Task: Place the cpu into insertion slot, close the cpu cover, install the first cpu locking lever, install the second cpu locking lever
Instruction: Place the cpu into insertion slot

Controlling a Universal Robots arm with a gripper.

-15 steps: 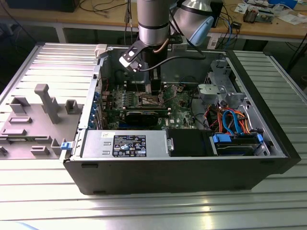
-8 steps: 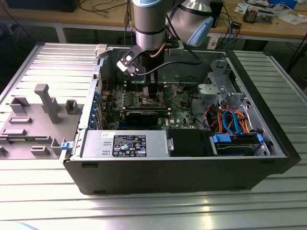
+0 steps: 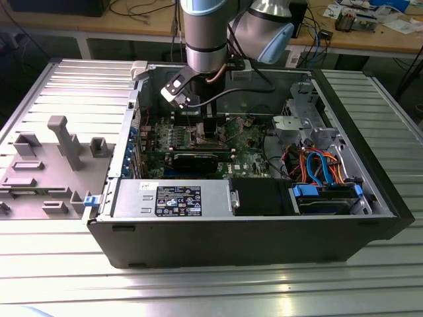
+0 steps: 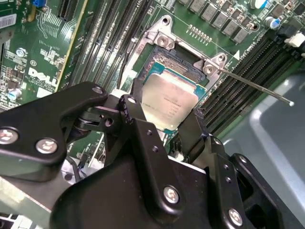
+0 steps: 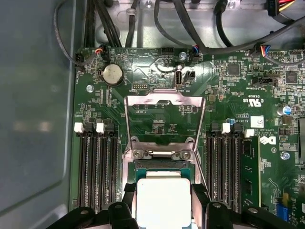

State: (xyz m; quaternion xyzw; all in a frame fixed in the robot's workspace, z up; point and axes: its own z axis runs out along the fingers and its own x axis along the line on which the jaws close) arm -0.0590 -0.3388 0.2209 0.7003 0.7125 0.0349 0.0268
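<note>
My gripper [image 4: 164, 117] straddles the cpu [image 4: 169, 102], a silvery square chip, with one black finger [image 4: 135, 102] at each of two opposite edges; it looks shut on the chip. The cpu hangs low over the insertion slot [image 4: 172, 59], whose dark far edge still shows past it. In the first wrist view the cpu [image 5: 163, 202] sits between the fingers [image 5: 127, 202], just short of the slot [image 5: 164, 165]. The cpu cover [image 5: 164, 98] stands flipped back, open. A thin locking lever [image 4: 257, 86] sticks out sideways. In the exterior view the gripper [image 3: 206, 135] is down inside the case.
Memory slots [image 5: 97, 167] flank the socket on both sides. A round coin battery [image 5: 113, 74] and black cables [image 5: 190, 28] lie beyond the cover. The grey case wall [image 5: 33, 119] stands close by. A long black card [image 3: 195, 158] and drive bays [image 3: 324, 191] fill the case's other parts.
</note>
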